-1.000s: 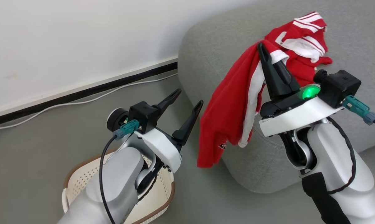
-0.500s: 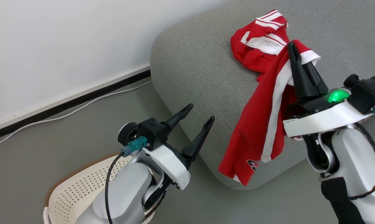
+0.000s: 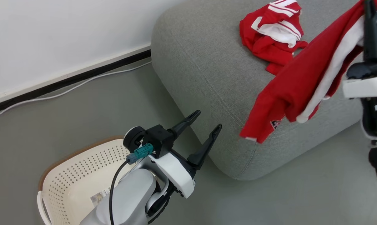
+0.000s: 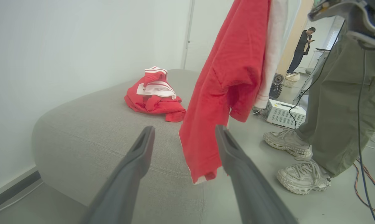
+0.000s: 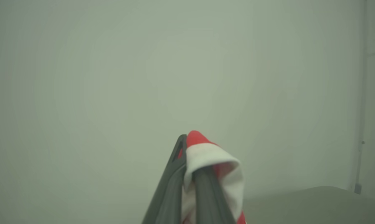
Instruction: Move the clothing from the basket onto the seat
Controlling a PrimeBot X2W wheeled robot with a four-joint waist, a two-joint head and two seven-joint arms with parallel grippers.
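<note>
My right gripper (image 3: 370, 18) is shut on a red garment with white trim (image 3: 294, 90), part of the clothing. The garment hangs in the air over the front corner of the grey seat (image 3: 207, 62). In the right wrist view the closed gripper (image 5: 189, 149) pinches a red-and-white fold (image 5: 212, 155). A second red garment (image 3: 271, 34) lies crumpled on the seat. My left gripper (image 3: 207, 120) stands open with nothing in it, to the right of the cream basket (image 3: 76, 175), by the seat's edge. The part of the basket's bottom that shows holds only a label sticker. In the left wrist view the hanging garment (image 4: 231, 77) dangles just beyond the open gripper (image 4: 184, 129).
A person in olive trousers (image 4: 336, 102) and pale sneakers (image 4: 302, 177) stands close on the right of the seat. A white box (image 4: 285, 113) and cables lie on the floor behind. A white cable (image 3: 66, 92) runs along the wall's dark skirting.
The head camera has shifted. My right gripper has carried the hanging garment up and to the right, its tail now swinging over the seat's corner. The left gripper stays open to the right of the basket.
</note>
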